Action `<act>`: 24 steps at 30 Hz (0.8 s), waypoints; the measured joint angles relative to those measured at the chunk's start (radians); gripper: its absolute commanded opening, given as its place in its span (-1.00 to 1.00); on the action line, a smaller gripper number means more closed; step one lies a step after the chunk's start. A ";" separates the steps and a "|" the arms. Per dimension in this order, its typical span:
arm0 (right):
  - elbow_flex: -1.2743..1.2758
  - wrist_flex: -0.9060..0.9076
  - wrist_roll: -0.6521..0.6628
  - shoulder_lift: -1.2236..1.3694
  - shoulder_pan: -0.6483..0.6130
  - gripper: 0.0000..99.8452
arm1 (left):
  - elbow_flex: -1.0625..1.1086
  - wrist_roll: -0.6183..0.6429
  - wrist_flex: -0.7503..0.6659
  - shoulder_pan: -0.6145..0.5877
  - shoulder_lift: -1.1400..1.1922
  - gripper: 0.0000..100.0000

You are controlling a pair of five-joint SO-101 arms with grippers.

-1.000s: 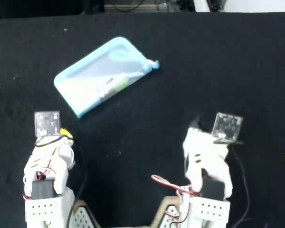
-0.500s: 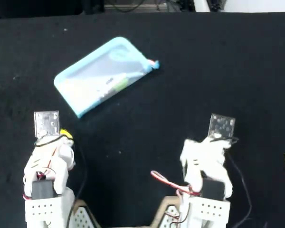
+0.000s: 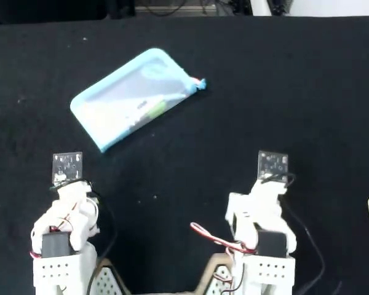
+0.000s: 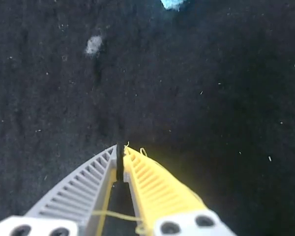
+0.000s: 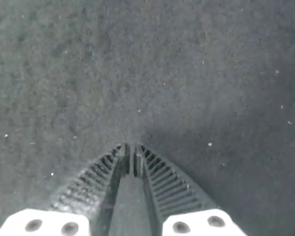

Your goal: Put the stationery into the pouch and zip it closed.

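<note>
Black cloth covers the surface (image 3: 295, 92). The light-blue pouch (image 3: 132, 98) lies flat on it at a slant, something green and white showing through its clear face, its zip pull (image 3: 200, 84) at one end. The left arm (image 3: 64, 215) sits folded near the pouch's opposite corner, its grey and yellow jaws pressed together above the cloth. The right arm (image 3: 261, 209) sits well apart from the pouch on the pull's side, jaws likewise together.

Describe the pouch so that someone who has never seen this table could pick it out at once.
Look at the black table from above. Beyond the left arm lies the pouch, tilted. Nothing else there is pale blue with a see-through front.
</note>
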 measured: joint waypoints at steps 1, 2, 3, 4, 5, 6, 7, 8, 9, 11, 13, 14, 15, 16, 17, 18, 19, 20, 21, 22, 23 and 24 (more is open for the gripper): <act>0.000 0.000 0.000 0.000 -0.002 -0.98 | 0.000 0.000 0.000 0.000 0.000 -0.94; 0.000 0.000 0.000 0.000 -0.003 -0.98 | 0.000 0.000 0.000 0.000 0.000 -0.94; 0.000 0.000 0.000 0.000 -0.003 -0.98 | 0.000 0.000 0.000 0.000 0.000 -0.94; 0.000 0.000 0.000 0.000 -0.003 -0.98 | 0.000 0.002 0.000 0.000 0.000 -0.94; 0.000 0.000 0.000 0.000 -0.003 -0.98 | 0.000 0.002 0.000 0.000 0.000 -0.94; 0.000 0.000 0.000 0.000 -0.003 -0.98 | 0.000 0.002 0.000 0.000 0.000 -0.94; 0.000 0.000 0.000 0.000 -0.003 -0.98 | 0.000 0.002 0.000 0.000 0.000 -0.94; 0.000 0.000 0.000 0.000 -0.003 -0.98 | 0.000 0.002 0.000 0.000 0.000 -0.94; 0.000 0.000 0.000 0.000 -0.003 -0.98 | 0.000 0.002 0.000 0.000 0.000 -0.94; 0.000 0.000 0.000 0.000 -0.003 -0.98 | 0.000 0.002 0.000 0.000 0.000 -0.94; 0.000 0.000 0.000 0.000 -0.008 -0.98 | 0.000 0.002 0.002 0.000 0.000 -0.94; 0.000 0.000 0.000 0.000 -0.011 -0.98 | 0.000 0.002 0.003 0.000 0.000 -0.94; 0.000 0.000 0.000 0.000 -0.009 -0.98 | 0.000 0.002 0.003 0.000 0.000 -0.94; 0.000 0.000 0.000 0.000 -0.009 -0.98 | 0.000 0.002 0.003 0.000 0.000 -0.94; 0.000 0.000 0.000 0.000 -0.009 -0.98 | 0.000 0.002 0.003 0.000 0.000 -0.94; 0.000 0.005 0.000 0.000 -0.009 -0.98 | 0.000 0.002 0.003 0.000 0.000 -0.94; 0.000 0.012 0.000 0.000 -0.009 -0.98 | 0.000 0.002 0.003 0.000 0.000 -0.94; 0.000 0.015 0.000 0.000 -0.009 -0.98 | 0.000 0.002 0.003 0.000 0.000 -0.94; 0.000 0.015 0.000 0.000 -0.009 -0.98 | 0.000 0.002 0.003 0.000 0.000 -0.94; 0.000 0.018 0.000 0.000 -0.009 -0.98 | 0.000 0.002 0.003 0.000 0.000 -0.94; 0.000 0.018 0.000 0.000 -0.009 -0.98 | 0.000 0.002 0.003 0.000 0.000 -0.94; 0.000 0.018 0.000 0.000 -0.009 -0.98 | 0.000 0.002 0.003 0.000 0.000 -0.94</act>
